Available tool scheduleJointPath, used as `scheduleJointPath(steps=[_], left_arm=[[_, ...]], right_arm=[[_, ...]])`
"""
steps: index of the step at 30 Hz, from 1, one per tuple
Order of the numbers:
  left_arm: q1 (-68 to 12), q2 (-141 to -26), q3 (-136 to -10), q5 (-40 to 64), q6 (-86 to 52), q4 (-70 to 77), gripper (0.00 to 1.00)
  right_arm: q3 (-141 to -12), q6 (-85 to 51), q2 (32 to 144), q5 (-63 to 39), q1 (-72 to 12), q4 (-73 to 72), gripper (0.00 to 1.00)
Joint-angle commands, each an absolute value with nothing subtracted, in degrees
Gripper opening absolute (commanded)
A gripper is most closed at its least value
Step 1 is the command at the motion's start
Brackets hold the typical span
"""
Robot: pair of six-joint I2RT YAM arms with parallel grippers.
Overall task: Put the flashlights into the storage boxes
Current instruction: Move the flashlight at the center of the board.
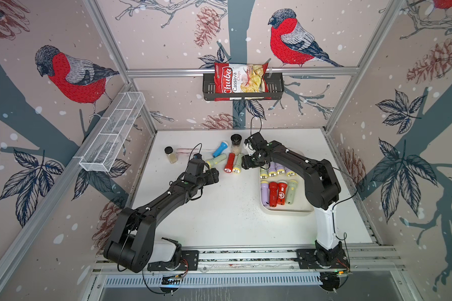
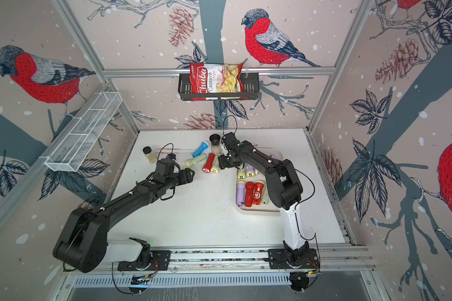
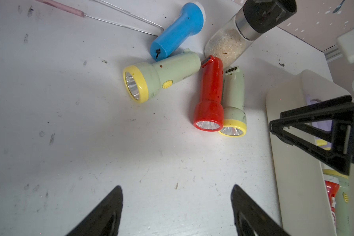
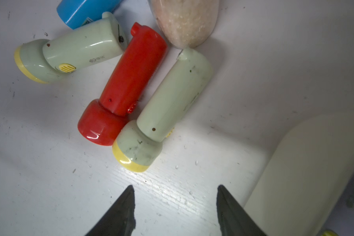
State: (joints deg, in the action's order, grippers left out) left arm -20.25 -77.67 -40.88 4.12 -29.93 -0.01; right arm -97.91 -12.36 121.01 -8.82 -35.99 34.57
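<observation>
**Operator:** Where do the top views look from?

**Manual:** From high above the near edge, facing down toward the far wall. In both top views you see nearly the same whole table (image 1: 219, 221).

**Operator:** And the wrist views?

**Manual:** Each sits close over the table. The left one looks in from the left, the right one from beside the tray (image 4: 294, 173). Both share the red flashlight (image 3: 209, 96).

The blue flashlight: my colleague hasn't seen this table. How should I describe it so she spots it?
On the white table, left of the cream tray, four flashlights lie by a tall black-capped jar. The blue flashlight lies nearest the back wall. Only it is blue with a white head; the others are pale green or red.
</observation>
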Motion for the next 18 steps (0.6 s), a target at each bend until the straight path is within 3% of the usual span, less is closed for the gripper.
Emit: scheduleJointPath(steps=[1,18], left_arm=[[-19.92,-77.79,-41.44,4.13,-29.36,-0.36,0.82],[-19.43,-79.26,-42.83,4.39,-27.97,-0.97,0.81]], right_arm=[[-100.66,-15.29,122.78,-9.82,-36.94,34.43,0.66],[-113.78,-21.8,134.52,-11.51,-37.66,34.74,0.69]])
